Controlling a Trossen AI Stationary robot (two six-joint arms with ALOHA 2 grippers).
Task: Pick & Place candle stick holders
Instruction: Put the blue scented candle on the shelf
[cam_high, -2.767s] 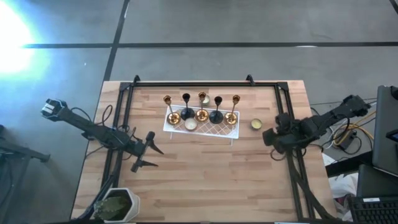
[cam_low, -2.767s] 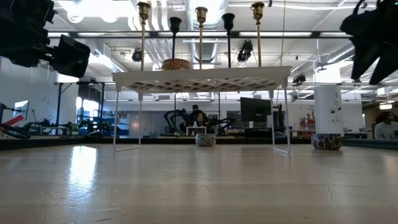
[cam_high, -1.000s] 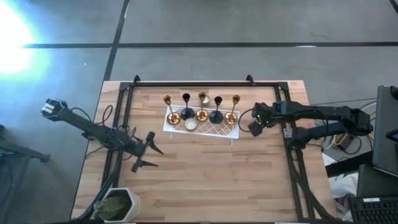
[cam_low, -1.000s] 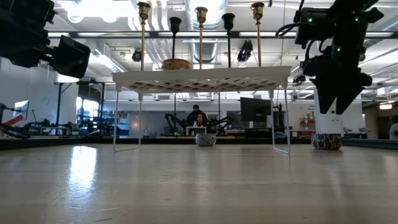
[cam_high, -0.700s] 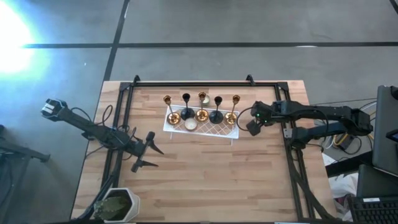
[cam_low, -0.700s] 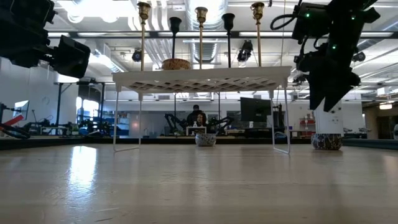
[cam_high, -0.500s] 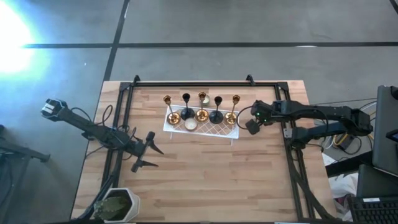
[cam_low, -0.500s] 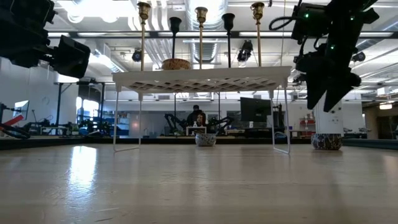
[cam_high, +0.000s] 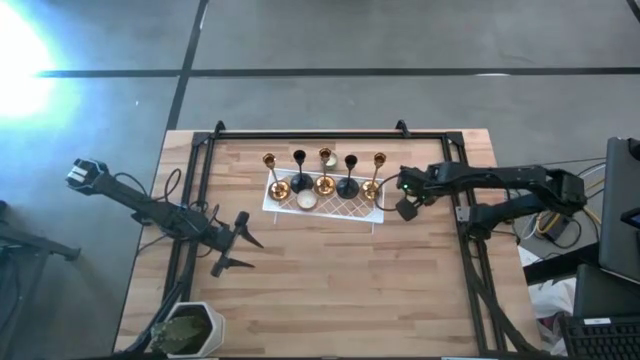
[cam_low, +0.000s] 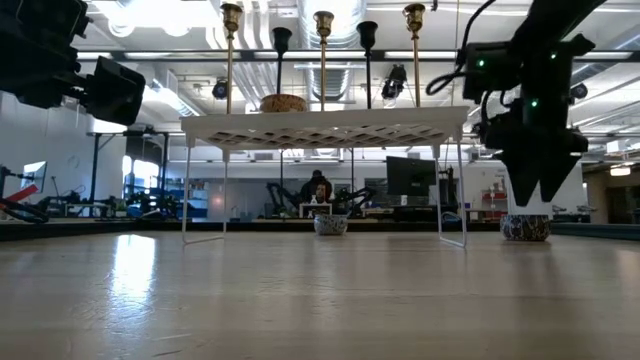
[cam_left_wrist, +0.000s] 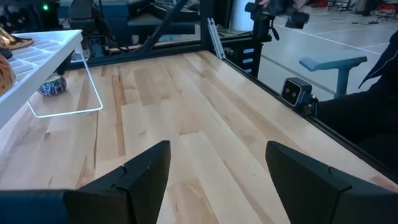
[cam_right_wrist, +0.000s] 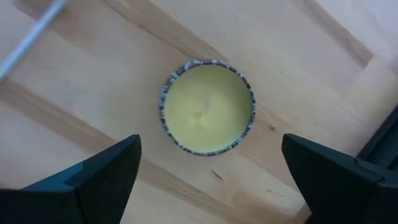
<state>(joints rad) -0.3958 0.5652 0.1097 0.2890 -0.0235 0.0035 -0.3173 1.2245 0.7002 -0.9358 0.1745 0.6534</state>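
Observation:
Three gold and two black candle stick holders (cam_high: 325, 172) stand in a row by their round bases on the white lattice tray (cam_high: 345, 210) at the table's far middle; the low view shows their stems (cam_low: 323, 60). My right gripper (cam_high: 405, 208) hangs open, pointing down, just right of the tray, straight over a pale-yellow tealight candle (cam_right_wrist: 208, 107). Its fingers stand apart on either side above that candle, clear of it (cam_low: 525, 227). My left gripper (cam_high: 232, 245) waits open over the table's near left, nothing between its fingers (cam_left_wrist: 217, 180).
A tealight (cam_high: 306, 200) lies on the tray and another (cam_left_wrist: 51, 85) sits on the table behind it. A potted plant (cam_high: 190, 328) stands at the near left corner. Black frame rails (cam_high: 470, 260) run along the table's sides.
My right gripper has sunk toward the tealight candle beside the tray's right end, still pointing down. The holders and tray have not moved.

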